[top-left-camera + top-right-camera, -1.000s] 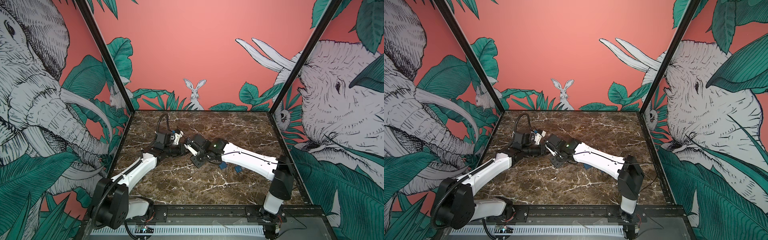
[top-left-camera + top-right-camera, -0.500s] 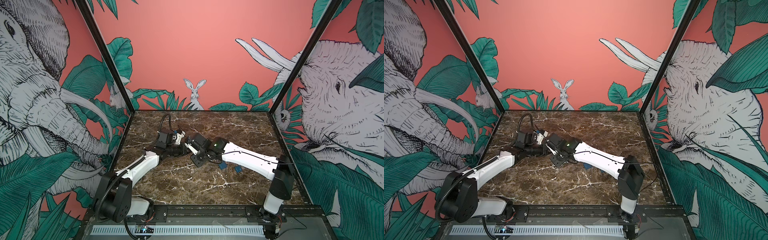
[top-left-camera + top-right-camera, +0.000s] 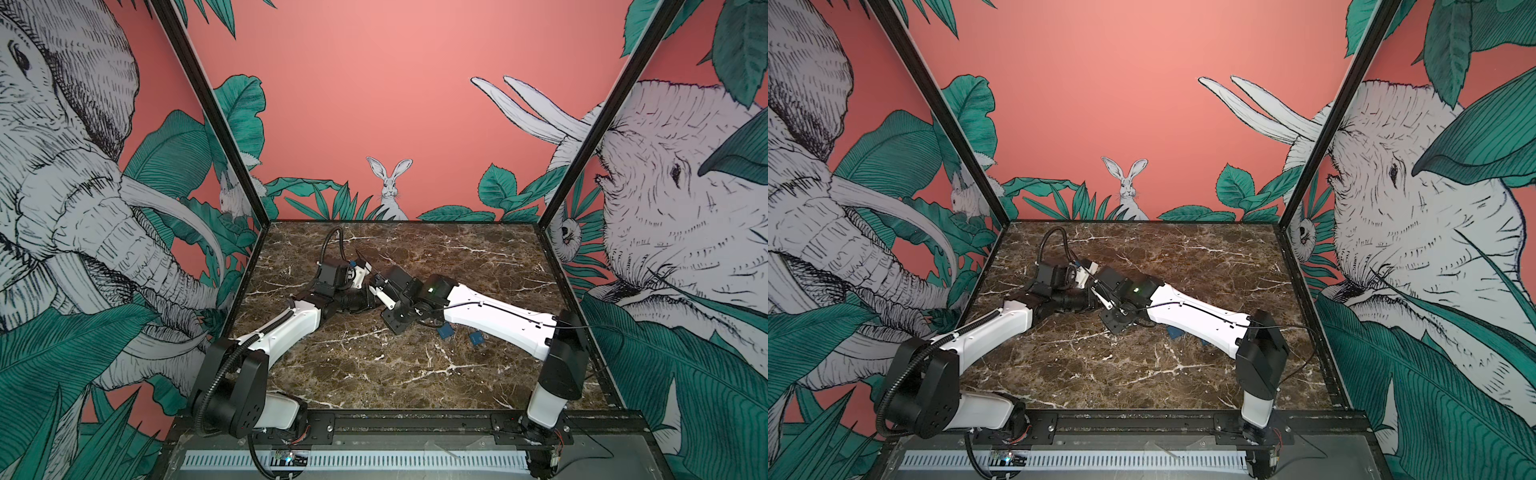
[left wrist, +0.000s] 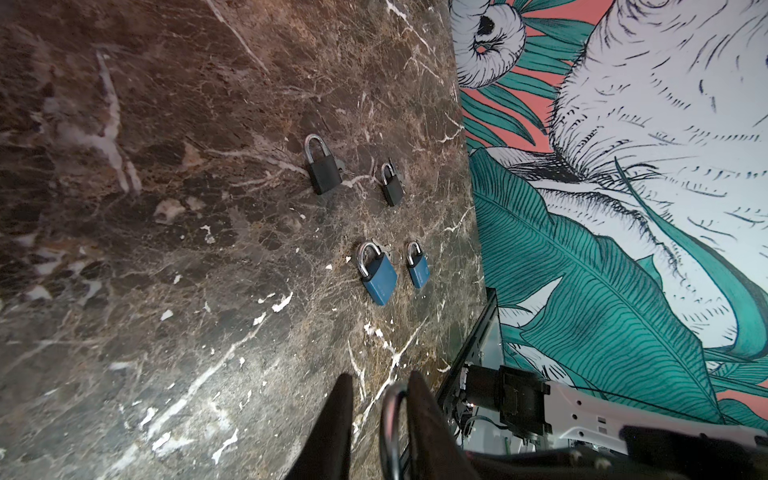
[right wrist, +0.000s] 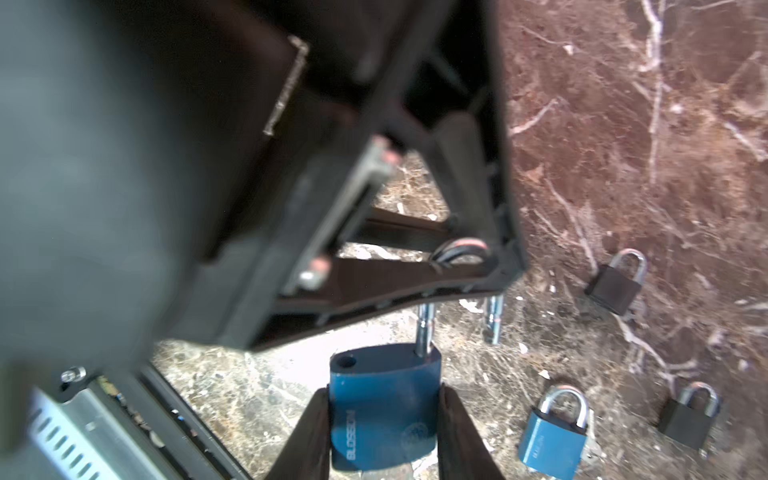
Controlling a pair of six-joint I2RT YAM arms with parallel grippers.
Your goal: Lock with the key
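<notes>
Top views. My left gripper point(image 3: 368, 296) and my right gripper point(image 3: 384, 286) meet tip to tip just left of the middle of the surface point(image 3: 478, 257), well apart from every edge. The wrists hide what lies between them. A large blue padlock point(image 3: 445, 331) and a small blue padlock point(image 3: 476, 338) lie right of the middle, just beside my right forearm.

Left wrist view. My left jaws are partly closed about the shackle point(image 4: 388, 415). One finger lies against it and bare marble shows at the other, so I cannot tell whether it is clamped. Beyond, a large black padlock point(image 4: 323, 174) and a small black padlock point(image 4: 392, 189) lie flat near the two blue ones, all four with shackles seated. A small metal piece point(image 4: 344, 168) touching the large black one appears to be a key; it is too small to confirm.

Right wrist view. My right jaws are clamped on the flanks of the held padlock point(image 5: 382, 415). Its long axis runs straight out from my right fingers toward my left gripper, shackle end leading. One shackle leg is seated. The free leg point(image 5: 493, 320) stands on the far side of it from the open hole point(image 5: 345, 362).

Judgement: the shackle must swing round over that hole, and my left gripper is the nearer one for it. The keyway is hidden.

Containers: none in view.
</notes>
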